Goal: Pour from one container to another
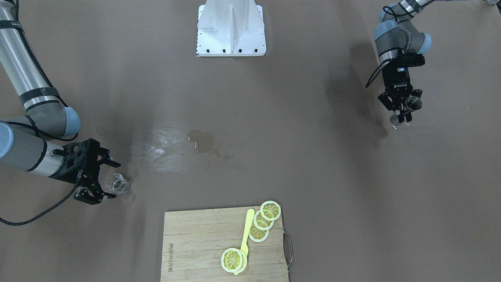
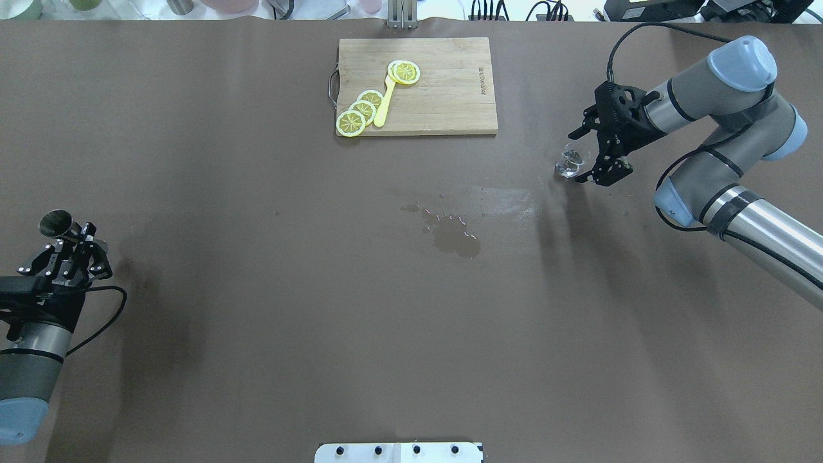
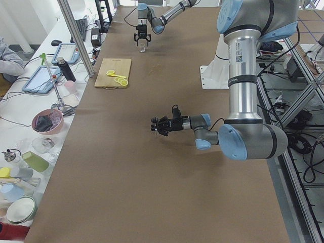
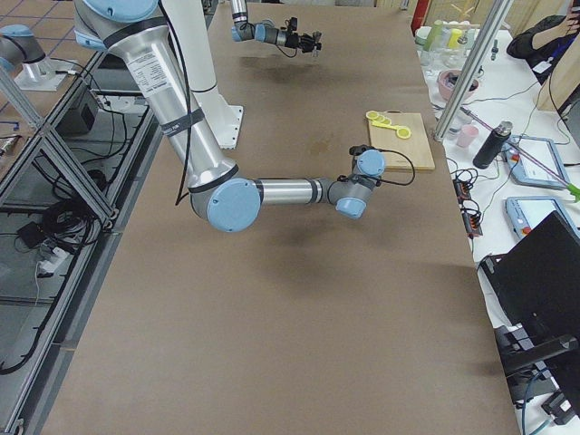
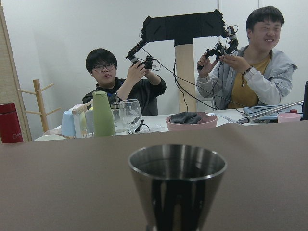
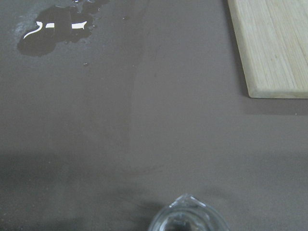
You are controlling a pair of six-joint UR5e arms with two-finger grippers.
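Clamping steel cup (image 2: 54, 222) upright between fingers of left gripper (image 2: 72, 238). Straddling glass (image 2: 569, 162) with right gripper (image 2: 580, 158), fingers spread, seemingly not pinching. Well apart; pour over, apparently. Still needed: setting steel cup down, withdrawing right gripper.

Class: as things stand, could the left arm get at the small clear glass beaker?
Probably not: the left gripper, far off, is shut on a conical steel cup, and the open right gripper flanks the clear glass beaker.
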